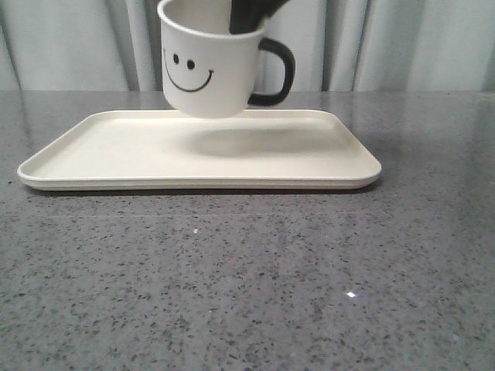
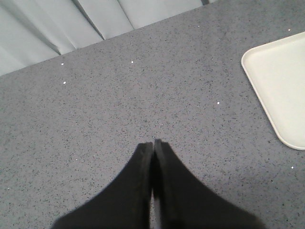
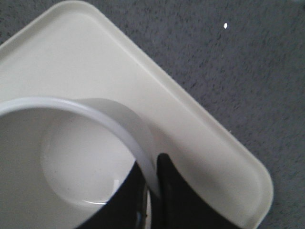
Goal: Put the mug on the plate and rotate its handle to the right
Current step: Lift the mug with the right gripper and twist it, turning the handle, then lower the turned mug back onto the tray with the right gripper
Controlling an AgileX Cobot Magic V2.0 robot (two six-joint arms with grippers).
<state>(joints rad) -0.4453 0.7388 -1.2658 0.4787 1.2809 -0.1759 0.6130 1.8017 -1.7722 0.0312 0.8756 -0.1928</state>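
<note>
The white mug [image 1: 210,69] with its black smiley face hangs tilted above the back middle of the cream plate [image 1: 116,154], clear of its surface, a shadow beneath it. Its black handle [image 1: 276,72] points right. My right gripper [image 3: 152,167] is shut on the mug's wall [image 3: 138,143], one finger inside and one outside; from the front its dark fingers [image 1: 251,14] dip into the mug's mouth. The plate [image 3: 190,119] lies below in the right wrist view. My left gripper [image 2: 153,143] is shut and empty over bare table, with the plate's corner [image 2: 281,81] off to its side.
Grey speckled tabletop [image 1: 247,286] stretches in front of the plate. Pale curtains [image 1: 402,39] hang behind the table's far edge.
</note>
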